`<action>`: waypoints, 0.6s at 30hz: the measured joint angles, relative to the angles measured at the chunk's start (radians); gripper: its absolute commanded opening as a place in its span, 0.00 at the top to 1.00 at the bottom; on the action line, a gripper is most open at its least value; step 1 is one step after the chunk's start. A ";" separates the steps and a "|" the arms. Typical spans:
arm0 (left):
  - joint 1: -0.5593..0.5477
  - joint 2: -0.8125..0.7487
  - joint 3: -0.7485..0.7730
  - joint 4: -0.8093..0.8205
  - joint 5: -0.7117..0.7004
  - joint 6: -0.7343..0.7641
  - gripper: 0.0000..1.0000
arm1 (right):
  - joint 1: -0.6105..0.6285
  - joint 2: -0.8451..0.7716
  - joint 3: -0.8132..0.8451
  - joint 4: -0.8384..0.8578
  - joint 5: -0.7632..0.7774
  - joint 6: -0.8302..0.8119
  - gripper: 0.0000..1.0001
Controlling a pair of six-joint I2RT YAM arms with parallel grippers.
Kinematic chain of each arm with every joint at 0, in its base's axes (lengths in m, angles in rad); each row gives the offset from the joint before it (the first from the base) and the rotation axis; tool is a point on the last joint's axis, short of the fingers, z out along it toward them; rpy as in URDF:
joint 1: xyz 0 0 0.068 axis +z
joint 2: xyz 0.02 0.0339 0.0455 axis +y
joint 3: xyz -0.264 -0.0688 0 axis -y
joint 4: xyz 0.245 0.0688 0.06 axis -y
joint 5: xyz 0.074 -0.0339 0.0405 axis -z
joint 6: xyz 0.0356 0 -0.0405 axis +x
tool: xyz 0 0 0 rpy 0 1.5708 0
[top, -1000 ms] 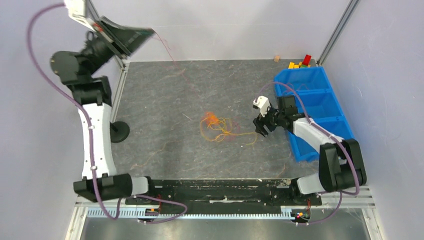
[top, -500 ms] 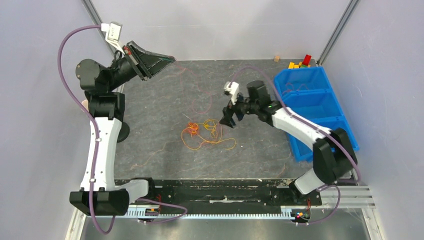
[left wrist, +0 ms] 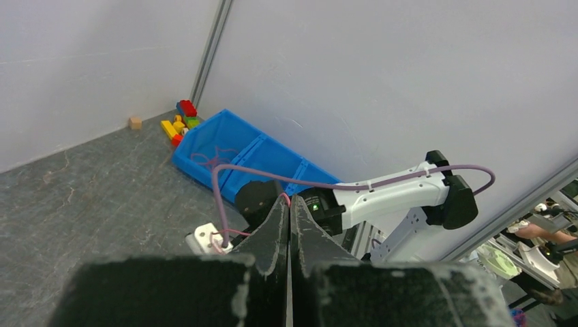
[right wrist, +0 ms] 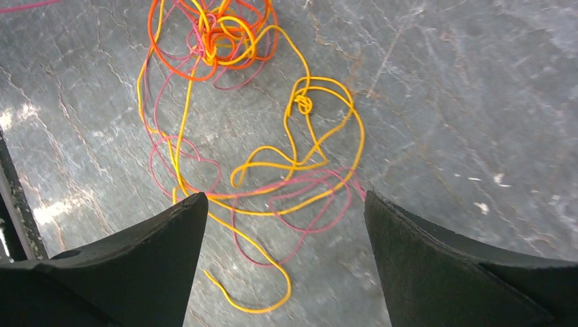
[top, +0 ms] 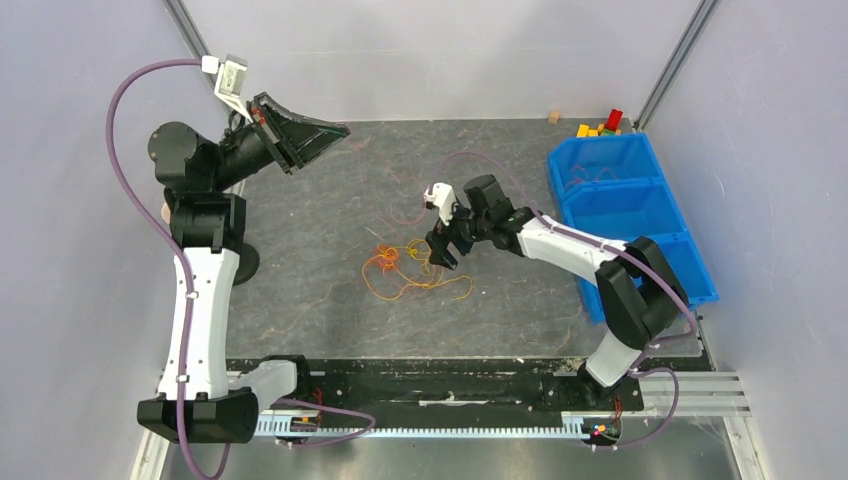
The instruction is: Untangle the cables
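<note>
The cables (top: pixel 410 265) lie in a loose tangle on the grey table. An orange knot (right wrist: pixel 218 34) is joined by a yellow cable (right wrist: pixel 300 102) and a red cable (right wrist: pixel 307 187) in curly loops. My right gripper (top: pixel 440 250) hovers over the tangle's right side. Its jaws stand wide open (right wrist: pixel 283 204) with loops of yellow and red below and nothing held. My left gripper (top: pixel 345 128) is raised at the far left, pointing right. It is shut (left wrist: pixel 287 197), and a bit of red cable is pinched at its tips.
A blue three-part bin (top: pixel 640 215) stands along the right edge, also seen as the bin (left wrist: pixel 232 146) from the left wrist. Coloured blocks (top: pixel 600 125) and a small wooden cube (top: pixel 553 117) sit in the far right corner. A black round foot (top: pixel 240 262) rests near the left arm.
My right arm swung left from the bin to above the tangle and its jaws opened wider. My left gripper came down and turned right, and the tangle slid left.
</note>
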 measured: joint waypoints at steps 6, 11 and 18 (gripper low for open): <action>0.000 0.012 -0.004 -0.008 -0.001 0.007 0.98 | -0.041 -0.016 0.009 -0.068 -0.048 -0.086 0.15; 0.000 0.020 -0.016 -0.010 -0.003 0.008 0.98 | -0.036 0.076 0.042 -0.088 -0.051 -0.123 0.16; 0.000 0.027 -0.016 -0.014 -0.005 0.010 0.98 | -0.037 0.168 0.063 -0.109 -0.016 -0.183 0.73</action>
